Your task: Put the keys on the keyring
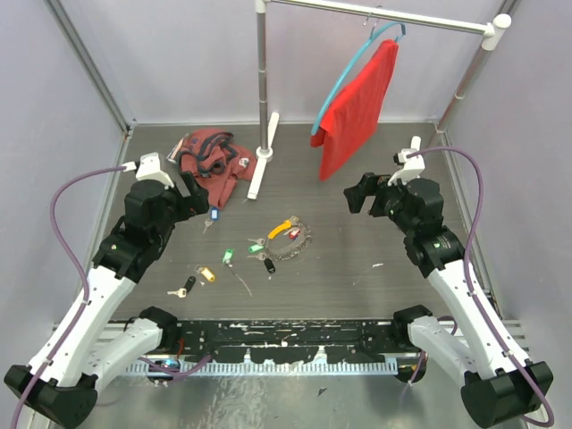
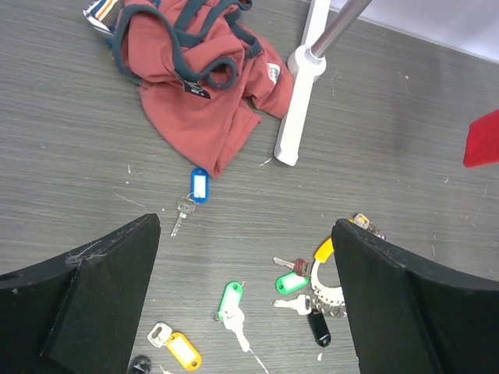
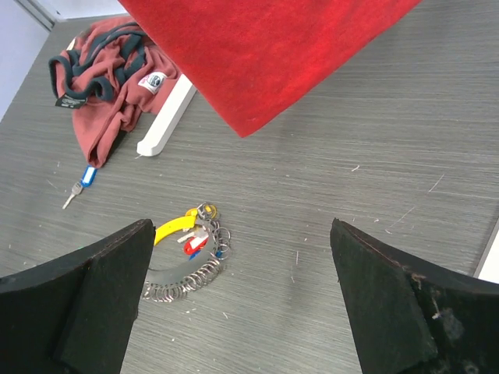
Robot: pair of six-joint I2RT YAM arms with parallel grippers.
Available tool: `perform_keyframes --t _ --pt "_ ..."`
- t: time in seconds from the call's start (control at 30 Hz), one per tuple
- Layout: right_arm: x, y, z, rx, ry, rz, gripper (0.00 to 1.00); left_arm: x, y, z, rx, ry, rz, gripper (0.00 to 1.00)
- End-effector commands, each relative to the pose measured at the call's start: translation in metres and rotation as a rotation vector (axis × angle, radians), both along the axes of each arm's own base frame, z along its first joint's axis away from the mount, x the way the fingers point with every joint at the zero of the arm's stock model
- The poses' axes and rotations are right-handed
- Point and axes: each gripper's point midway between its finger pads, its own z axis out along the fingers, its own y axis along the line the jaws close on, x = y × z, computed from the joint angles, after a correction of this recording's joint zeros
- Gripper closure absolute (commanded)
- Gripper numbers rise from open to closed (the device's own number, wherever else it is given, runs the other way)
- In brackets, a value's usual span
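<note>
My left gripper (image 1: 195,195) and right gripper (image 1: 365,194) hang spread wide and empty either side of centre, I'd judge poised for a first pick. The keyring (image 1: 295,239) lies mid-frame. Loose keys trail to the lower left: blue-tagged key (image 1: 212,217), green-tagged key (image 1: 228,256), yellow-tagged key (image 1: 206,274). The crumpled maroon garment (image 1: 210,161) and rack foot (image 1: 259,170) sit above, not obstructing.

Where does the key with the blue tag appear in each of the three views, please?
Top external: blue-tagged key left of centre, just below the crumpled reddish garment.
Left wrist: key left of centre, below the garment's tip.
Right wrist: key at far left, below the garment.
Shared landmark: the garment, beside the white stand foot.
</note>
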Motion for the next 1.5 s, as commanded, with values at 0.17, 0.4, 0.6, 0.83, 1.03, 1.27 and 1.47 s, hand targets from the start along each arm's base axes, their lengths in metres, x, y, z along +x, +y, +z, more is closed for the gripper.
perform_keyframes --t 0.17,0.4,0.6,0.83,1.03,1.27,1.47 --pt "0.004 -0.006 0.015 -0.028 -0.063 -0.018 0.0 0.006 -0.001 0.012 -0.013 -0.031 0.006 0.02" --pt "0.017 -0.028 -0.005 -0.08 0.03 -0.159 0.0 0.006 -0.001 0.005 -0.002 -0.005 0.008 0.02" --pt "0.022 -0.014 -0.046 -0.126 0.246 -0.095 0.04 0.008 -0.009 -0.016 -0.009 0.064 -0.013 0.02" --pt "0.014 0.043 -0.085 -0.245 0.336 0.044 0.07 0.008 -0.02 -0.033 -0.012 0.131 -0.06 0.02" --pt "0.009 0.1 -0.125 -0.309 0.397 0.179 0.15 0.005 -0.022 -0.038 -0.011 0.153 -0.077 0.02" --pt "0.022 0.131 -0.163 -0.364 0.449 0.227 0.29 0.003 -0.025 -0.04 -0.014 0.161 -0.091 0.02" --pt "0.037 0.147 -0.177 -0.336 0.438 0.217 0.39 0.003 -0.028 -0.04 -0.022 0.165 -0.109 0.01"
